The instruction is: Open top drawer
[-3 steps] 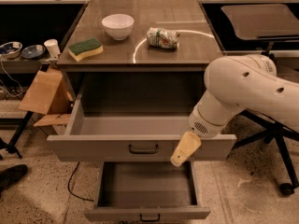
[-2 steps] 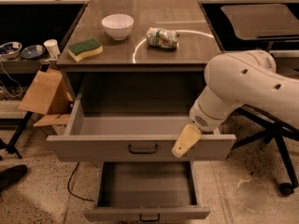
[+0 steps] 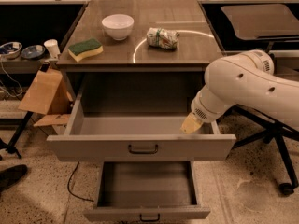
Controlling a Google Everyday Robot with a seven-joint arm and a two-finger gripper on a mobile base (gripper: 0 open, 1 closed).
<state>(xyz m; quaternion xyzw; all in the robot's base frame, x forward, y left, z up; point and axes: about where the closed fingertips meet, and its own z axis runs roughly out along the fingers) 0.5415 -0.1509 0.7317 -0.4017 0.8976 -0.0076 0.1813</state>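
Note:
The top drawer [image 3: 140, 147] is a wide, deep grey drawer under the table top. It stands pulled far out and its inside is bare. A small black bar handle [image 3: 143, 149] sits at the centre of its front panel. My gripper [image 3: 190, 124] has a tan tip at the end of the white arm [image 3: 243, 90]. It hovers over the drawer's right inner part, just behind the front panel and up and to the right of the handle. It touches nothing that I can see.
A narrower lower drawer [image 3: 145, 213] is also pulled out near the floor. A white bowl [image 3: 117, 26], a green-yellow sponge [image 3: 85, 49] and a crumpled packet [image 3: 162, 37] lie on the table top [image 3: 196, 55]. A cardboard box [image 3: 44, 94] stands at the left and an office chair base [image 3: 275, 143] at the right.
My gripper has moved level from in front of the drawer's front panel to above its rim, slightly to the right. The drawer has not moved.

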